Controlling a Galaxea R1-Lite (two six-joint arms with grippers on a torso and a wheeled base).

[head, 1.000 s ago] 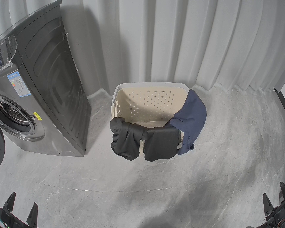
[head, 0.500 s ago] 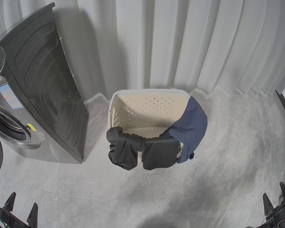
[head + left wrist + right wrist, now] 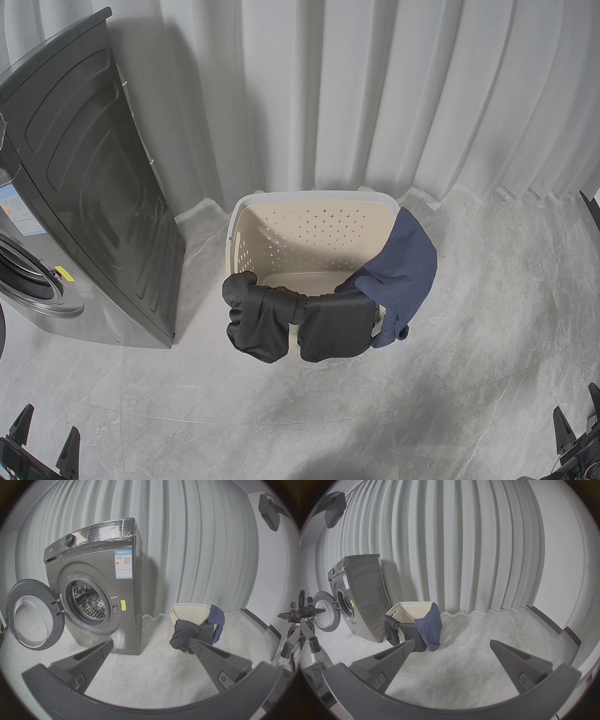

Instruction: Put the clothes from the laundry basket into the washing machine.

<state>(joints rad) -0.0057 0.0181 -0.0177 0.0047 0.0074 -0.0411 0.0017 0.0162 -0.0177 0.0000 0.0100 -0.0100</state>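
Left hand (image 3: 49,426) and right hand (image 3: 575,406) both released (empty), well apart from laundry basket (image 3: 312,240); clothes (image 3: 337,325) draped over rim.

The washing machine (image 3: 103,583) is sitting with its round door (image 3: 34,614) hanging wide open and the drum (image 3: 89,600) showing. Near it the laundry basket (image 3: 189,612) is standing by the curtain (image 3: 187,542), with a black garment (image 3: 184,633) and a navy one (image 3: 218,620) draping over its rim. The left gripper (image 3: 150,643) is hovering, fingers spread apart.

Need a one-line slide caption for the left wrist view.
Open left pincer faces the washing machine, door open, and the laundry basket draped with dark clothes.
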